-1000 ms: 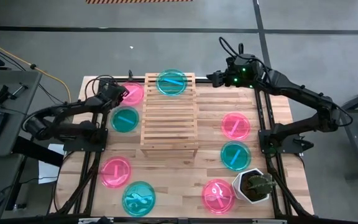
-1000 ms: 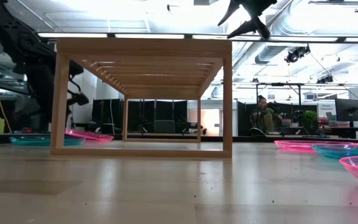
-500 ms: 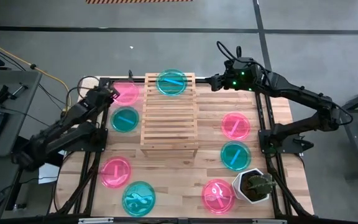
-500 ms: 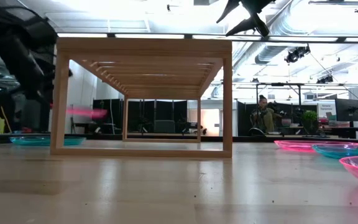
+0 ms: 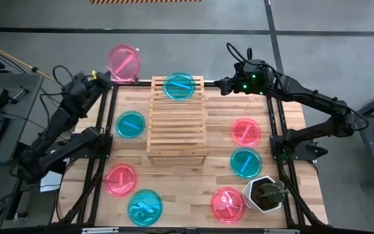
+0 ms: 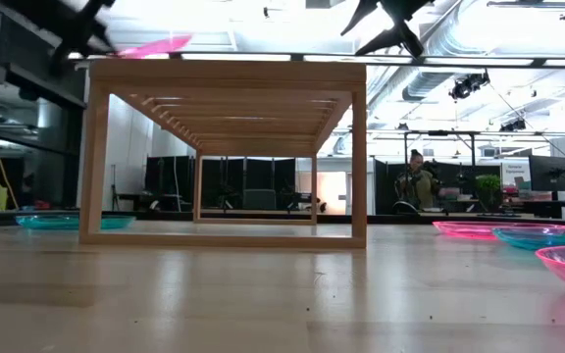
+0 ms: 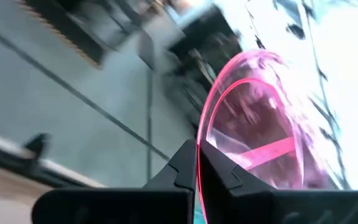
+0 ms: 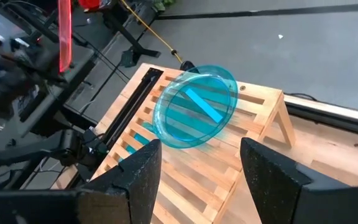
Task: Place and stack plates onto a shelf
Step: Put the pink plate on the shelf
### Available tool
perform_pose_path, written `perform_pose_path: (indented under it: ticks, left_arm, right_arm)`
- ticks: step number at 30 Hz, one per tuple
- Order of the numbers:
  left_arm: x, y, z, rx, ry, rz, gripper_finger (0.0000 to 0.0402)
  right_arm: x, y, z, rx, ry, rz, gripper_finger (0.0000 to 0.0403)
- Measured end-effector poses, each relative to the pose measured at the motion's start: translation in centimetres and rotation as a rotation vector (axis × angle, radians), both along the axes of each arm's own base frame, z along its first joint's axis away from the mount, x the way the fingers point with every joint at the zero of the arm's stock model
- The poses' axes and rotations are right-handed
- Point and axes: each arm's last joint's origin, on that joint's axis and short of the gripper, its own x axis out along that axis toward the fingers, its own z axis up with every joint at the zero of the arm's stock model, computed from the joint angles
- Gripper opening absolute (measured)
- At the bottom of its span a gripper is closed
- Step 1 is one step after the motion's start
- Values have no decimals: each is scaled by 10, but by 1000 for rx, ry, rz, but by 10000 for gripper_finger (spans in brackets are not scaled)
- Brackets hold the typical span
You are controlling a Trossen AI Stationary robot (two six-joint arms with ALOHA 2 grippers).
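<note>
Pink plate (image 5: 123,63) is clamped by its rim in my left tool (image 5: 100,77), fingers closed on it, raised above the far left corner of the surface (image 5: 180,188) and just outside its edge in the high view. My left wrist view shows the plate (image 7: 260,130) between the two fingers (image 7: 182,165), tilted steeply. In the low view it shows as a pink sliver (image 6: 155,46) above the level of the shelf top, at the left end of the shelf.

Shelf (image 5: 177,123) stands mid-surface, long axis running near to far. One teal plate (image 5: 179,86) lies on its slats at the far end; my right wrist view confirms it (image 8: 196,113) flat on the slats (image 8: 185,168).

Right tool (image 5: 221,84) hangs just beside the far right corner of the shelf, fingers half open, nothing between them; I see both fingers (image 8: 132,171) well apart in my right wrist view.

Plates on the surface, high view:
- teal (image 5: 130,125), just left of the shelf
- pink (image 5: 120,179) and teal (image 5: 144,207), near left
- pink (image 5: 245,130) and teal (image 5: 245,162), right of the shelf
- pink (image 5: 228,204), near right, just beside a white plant pot (image 5: 263,194)

Low view: a person (image 6: 415,181) sits in the room beyond
</note>
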Motion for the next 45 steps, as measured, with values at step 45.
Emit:
perform_pose_path:
  ticks: [45]
  left_arm:
    - [186,-53,-44,-318,562,-539,0]
  right_arm:
    - [0,0,-1,-47,39,31,204]
